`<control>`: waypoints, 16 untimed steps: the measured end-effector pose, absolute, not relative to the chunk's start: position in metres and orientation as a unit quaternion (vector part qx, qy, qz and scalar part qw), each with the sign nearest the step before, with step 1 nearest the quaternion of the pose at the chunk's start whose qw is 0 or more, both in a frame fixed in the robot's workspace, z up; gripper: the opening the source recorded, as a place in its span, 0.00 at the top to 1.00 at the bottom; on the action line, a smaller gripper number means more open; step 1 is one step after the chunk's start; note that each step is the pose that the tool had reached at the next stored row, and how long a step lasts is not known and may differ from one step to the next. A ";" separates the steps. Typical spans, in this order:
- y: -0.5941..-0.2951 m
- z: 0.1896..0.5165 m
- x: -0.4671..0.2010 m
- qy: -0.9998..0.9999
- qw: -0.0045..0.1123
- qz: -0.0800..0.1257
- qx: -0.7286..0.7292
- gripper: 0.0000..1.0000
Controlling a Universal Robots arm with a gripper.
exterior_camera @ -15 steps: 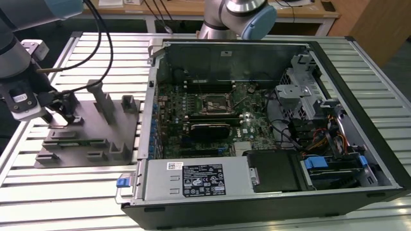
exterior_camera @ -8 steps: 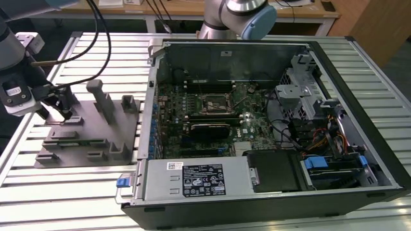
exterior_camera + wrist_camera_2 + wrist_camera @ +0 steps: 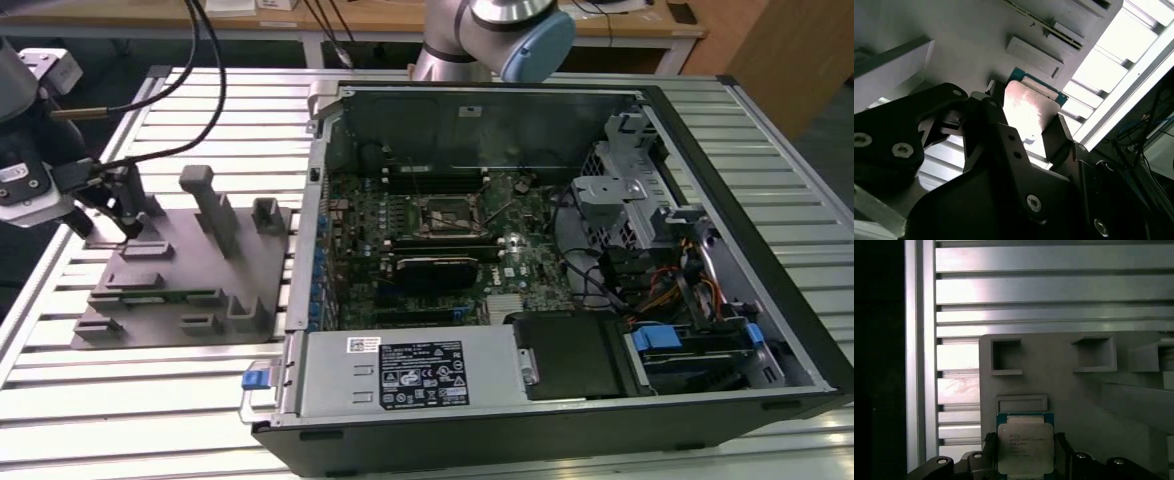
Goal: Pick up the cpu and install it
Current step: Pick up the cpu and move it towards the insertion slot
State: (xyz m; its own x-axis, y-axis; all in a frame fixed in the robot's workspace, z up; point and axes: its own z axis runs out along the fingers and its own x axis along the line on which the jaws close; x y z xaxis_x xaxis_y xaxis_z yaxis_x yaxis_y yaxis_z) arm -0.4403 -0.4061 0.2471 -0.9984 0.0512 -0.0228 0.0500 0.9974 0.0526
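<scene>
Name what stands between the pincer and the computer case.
In the exterior view, the grey fixture tray, with its upright posts, lies between the pincer and the computer case.

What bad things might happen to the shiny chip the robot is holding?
1. The fingers pinch the cpu only by its thin edges, so it might slip and fall onto the tray.
2. Tall posts stand between the cpu and the case; a low move could bump them.
3. Cables lie near the socket and might snag the fingers.
</scene>
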 end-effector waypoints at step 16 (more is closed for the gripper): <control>-0.406 0.278 -0.440 0.999 0.013 0.026 0.025 0.46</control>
State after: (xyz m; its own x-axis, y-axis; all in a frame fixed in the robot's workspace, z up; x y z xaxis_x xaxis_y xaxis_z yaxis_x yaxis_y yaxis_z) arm -0.4403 -0.4061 0.2783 -0.9984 0.0512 -0.0251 0.0498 0.9973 0.0531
